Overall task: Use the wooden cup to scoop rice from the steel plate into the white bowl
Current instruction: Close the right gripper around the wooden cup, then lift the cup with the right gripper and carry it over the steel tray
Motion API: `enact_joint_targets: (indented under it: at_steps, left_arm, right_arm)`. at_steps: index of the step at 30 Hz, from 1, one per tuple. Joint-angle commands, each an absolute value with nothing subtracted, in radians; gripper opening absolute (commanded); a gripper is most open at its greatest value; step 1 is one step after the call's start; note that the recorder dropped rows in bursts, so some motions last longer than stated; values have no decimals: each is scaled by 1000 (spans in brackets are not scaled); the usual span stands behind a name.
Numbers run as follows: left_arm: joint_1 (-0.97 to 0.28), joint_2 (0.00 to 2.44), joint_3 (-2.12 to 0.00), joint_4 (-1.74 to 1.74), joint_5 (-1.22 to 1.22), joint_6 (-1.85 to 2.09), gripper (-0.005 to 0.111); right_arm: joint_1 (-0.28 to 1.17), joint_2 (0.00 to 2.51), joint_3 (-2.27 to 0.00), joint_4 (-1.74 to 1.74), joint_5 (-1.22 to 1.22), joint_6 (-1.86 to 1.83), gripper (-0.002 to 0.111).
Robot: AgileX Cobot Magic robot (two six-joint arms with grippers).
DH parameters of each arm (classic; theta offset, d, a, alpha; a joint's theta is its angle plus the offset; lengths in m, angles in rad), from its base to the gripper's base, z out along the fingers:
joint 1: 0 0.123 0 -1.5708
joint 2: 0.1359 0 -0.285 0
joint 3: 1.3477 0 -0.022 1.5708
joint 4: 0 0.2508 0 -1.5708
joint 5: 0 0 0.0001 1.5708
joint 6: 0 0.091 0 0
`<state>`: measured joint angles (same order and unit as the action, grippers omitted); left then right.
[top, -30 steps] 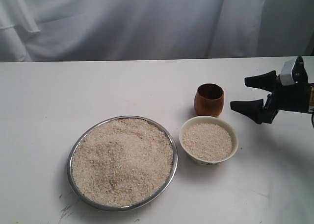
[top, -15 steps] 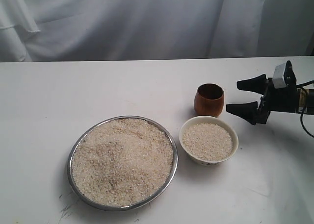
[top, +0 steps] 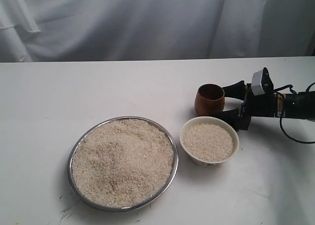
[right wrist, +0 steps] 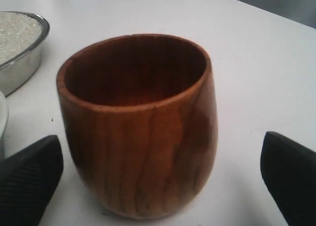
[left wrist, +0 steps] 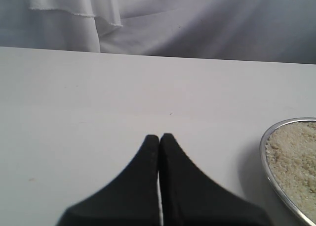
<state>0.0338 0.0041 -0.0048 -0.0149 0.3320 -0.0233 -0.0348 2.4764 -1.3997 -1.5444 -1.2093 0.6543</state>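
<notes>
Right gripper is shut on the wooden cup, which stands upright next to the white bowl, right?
No. The right gripper is open, fingers clear of the wooden cup on both sides, per the right wrist view. It does stand upright next to the white bowl.

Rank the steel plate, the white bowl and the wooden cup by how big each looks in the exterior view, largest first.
1. steel plate, by far the widest
2. white bowl, roughly half the plate's width
3. wooden cup, narrower than the bowl; it stands slightly farther back, but the gap looks too clear to change the order
</notes>
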Motion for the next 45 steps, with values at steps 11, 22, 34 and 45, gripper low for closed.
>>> enact_joint_targets:
  at_steps: [11, 22, 34, 45]
  left_arm:
    - [31, 0, 0, -14, 319, -24, 0]
    - [31, 0, 0, -14, 319, -24, 0]
    - [31, 0, 0, -14, 319, -24, 0]
    - [31, 0, 0, -14, 319, -24, 0]
  right_arm:
    - [36, 2541, -1406, -1399, -1221, 623, 103]
    - [60, 2541, -1406, -1314, -1221, 599, 98]
    - [58, 2541, -1406, -1391, -1221, 681, 43]
    - [54, 2432, -1406, -1416, -1221, 719, 0]
